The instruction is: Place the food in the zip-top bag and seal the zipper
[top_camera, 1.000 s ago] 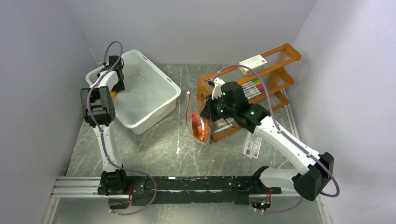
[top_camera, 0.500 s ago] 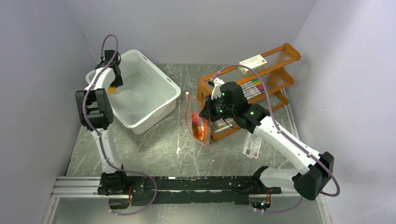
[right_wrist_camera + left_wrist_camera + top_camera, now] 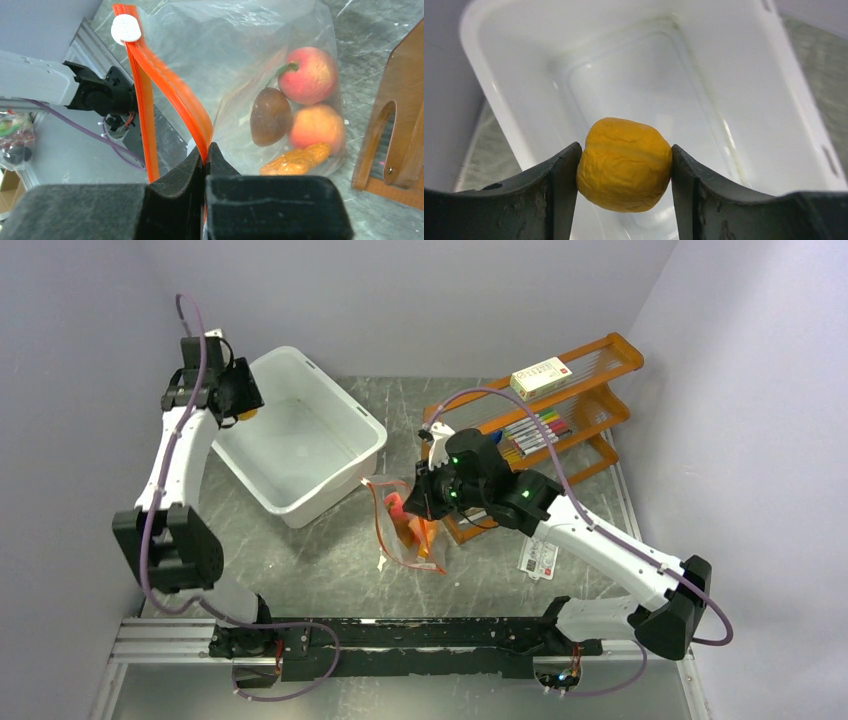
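Note:
My left gripper [image 3: 624, 165] is shut on an orange toy fruit [image 3: 624, 164] and holds it above the white tub [image 3: 734, 75]; in the top view it [image 3: 240, 405] is lifted over the tub's far left corner. My right gripper [image 3: 205, 150] is shut on the orange-red zipper [image 3: 165, 85] of the clear zip-top bag [image 3: 240, 45], holding the mouth open. Inside the bag lie a peach-pink fruit [image 3: 307, 75], a reddish-brown one [image 3: 270, 117], an orange one [image 3: 316, 127] and a brownish lumpy piece [image 3: 298, 159]. In the top view the bag [image 3: 405, 525] hangs at table centre.
The white tub [image 3: 300, 440] stands at the back left. An orange wooden rack [image 3: 540, 425] with coloured markers and a small box on top stands at the back right, close behind the right gripper. A small paper packet [image 3: 541, 555] lies on the table under the right arm.
My left arm has risen out of the tub with the orange fruit held. My right gripper has moved left and toward me, away from the rack, carrying the bag, whose mouth now spreads open.

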Motion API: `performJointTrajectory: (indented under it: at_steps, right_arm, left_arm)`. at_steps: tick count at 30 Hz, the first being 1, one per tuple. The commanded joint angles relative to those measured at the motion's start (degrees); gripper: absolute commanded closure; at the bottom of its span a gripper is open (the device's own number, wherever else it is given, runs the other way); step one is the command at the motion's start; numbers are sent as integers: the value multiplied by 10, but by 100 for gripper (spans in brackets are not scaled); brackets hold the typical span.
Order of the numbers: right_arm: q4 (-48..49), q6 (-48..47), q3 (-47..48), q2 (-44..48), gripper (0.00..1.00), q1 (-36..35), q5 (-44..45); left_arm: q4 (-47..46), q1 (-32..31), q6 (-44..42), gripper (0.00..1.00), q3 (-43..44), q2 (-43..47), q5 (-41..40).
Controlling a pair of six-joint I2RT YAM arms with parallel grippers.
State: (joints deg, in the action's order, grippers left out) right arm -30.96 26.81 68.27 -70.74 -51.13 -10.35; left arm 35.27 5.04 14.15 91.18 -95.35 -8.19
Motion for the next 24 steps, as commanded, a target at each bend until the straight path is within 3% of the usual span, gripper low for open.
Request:
performJointTrajectory:
  at_steps: [1,7,10,18,24]
  right_arm:
    - [4,28,20,19,100,-6,-4]
    - [-14,82,41,29,100,-11,4]
    - [-9,130,43,43,100,-13,33]
    - [21,243,15,60,100,-21,41]
    - [27,270,-9,25,100,-34,75]
  left_arm:
    - [-37,-5,43,52,-94,122,181]
    - [-109,-5,90,54,-240,304,359]
    - [-117,-5,114,52,-265,379,429]
    - [-20,-28,133,55,-232,453,585]
    - [-76,-64,188,55,-301,499,634]
